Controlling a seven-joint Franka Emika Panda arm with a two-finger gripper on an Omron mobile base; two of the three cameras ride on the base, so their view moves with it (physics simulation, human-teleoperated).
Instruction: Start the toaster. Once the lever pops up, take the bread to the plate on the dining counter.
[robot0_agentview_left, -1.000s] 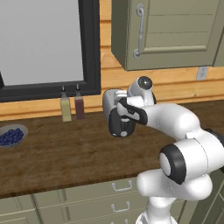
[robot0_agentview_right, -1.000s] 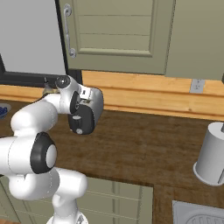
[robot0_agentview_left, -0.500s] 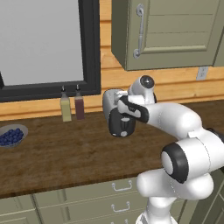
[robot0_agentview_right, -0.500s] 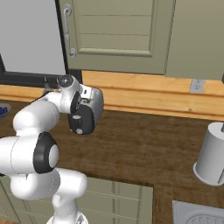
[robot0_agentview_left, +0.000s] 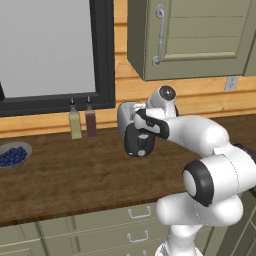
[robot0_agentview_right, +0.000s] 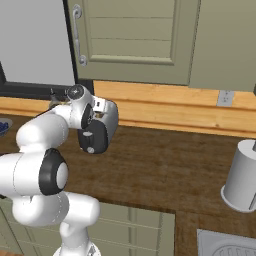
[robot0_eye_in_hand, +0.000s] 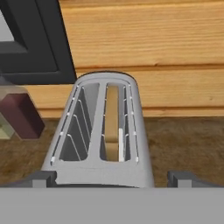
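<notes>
You will see almost nothing has changed over the last second: the arm has only crept a touch toward the toaster (robot0_eye_in_hand: 103, 135). Your end effector (robot0_eye_in_hand: 109, 178) hangs fully open and empty just above the toaster's near end, its fingertips (robot0_eye_in_hand: 40, 178) straddling the body. The bread (robot0_eye_in_hand: 112, 124) stands in the right slot. The toaster sits on the bench (robot0_agentview_left: 75, 170) near the back wall.

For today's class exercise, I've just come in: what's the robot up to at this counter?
The robot arm has its open gripper right at the top of the toaster, which stands on the wooden counter. The hand view looks down into the two slots, and a slice of bread sits in one. Nothing is held. Two bottles stand to the left of the toaster, with a bowl of blueberries farther left.
</notes>
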